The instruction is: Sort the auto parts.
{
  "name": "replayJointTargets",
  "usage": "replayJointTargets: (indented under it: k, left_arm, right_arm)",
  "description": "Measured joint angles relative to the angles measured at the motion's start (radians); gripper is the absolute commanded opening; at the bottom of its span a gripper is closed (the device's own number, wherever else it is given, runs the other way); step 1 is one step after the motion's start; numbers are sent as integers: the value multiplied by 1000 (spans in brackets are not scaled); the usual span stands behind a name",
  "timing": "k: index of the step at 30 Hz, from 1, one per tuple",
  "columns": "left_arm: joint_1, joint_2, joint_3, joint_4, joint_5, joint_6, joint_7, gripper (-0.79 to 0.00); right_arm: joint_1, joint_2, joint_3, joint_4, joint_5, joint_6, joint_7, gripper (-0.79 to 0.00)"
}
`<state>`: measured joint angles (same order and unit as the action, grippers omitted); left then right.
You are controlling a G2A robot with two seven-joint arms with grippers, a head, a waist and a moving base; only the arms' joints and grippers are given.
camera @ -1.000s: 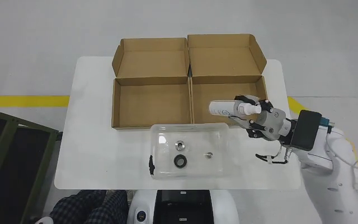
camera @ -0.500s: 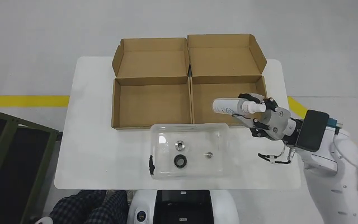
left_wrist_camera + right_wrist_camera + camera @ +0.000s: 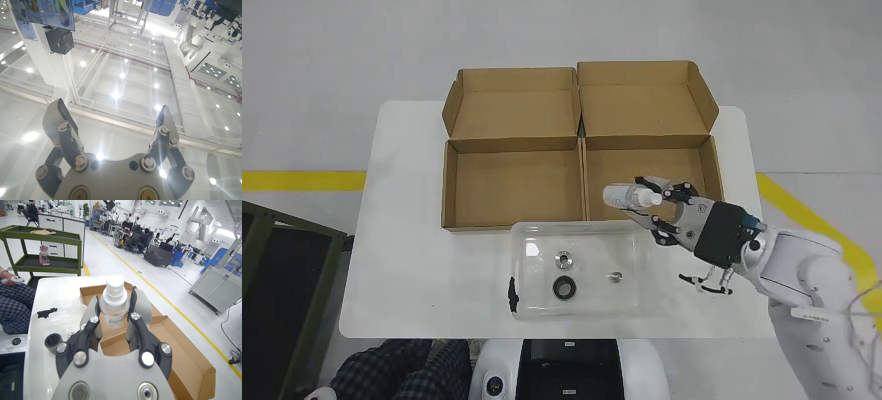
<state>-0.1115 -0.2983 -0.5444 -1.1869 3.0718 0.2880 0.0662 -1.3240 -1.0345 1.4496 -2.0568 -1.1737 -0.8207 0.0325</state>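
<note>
The right gripper [image 3: 660, 207] is clamped on a white spray bottle [image 3: 626, 195]. The bottle lies level over the near edge of the right box [image 3: 682, 170], just beyond the far right corner of the tray [image 3: 532, 248]. It seems clear of the cardboard, though that is hard to judge. In the tray lie a black ring [image 3: 565, 289] and two small metal parts [image 3: 563, 260]. The left gripper [image 3: 113, 117] is spread wide, pointing at the ceiling [image 3: 121, 56].
</note>
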Motion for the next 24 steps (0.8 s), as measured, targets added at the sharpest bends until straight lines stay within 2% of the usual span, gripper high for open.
replayJointTargets:
  k: [9,24]
  left_arm:
    - [0,0,0,0,0,0,0,0]
    - [0,0,0,0,0,0,0,0]
  right_arm:
    - [77,-11,-111,152,-18,39,37,-785]
    - [192,-29,-219,296,-19,100,132,-785]
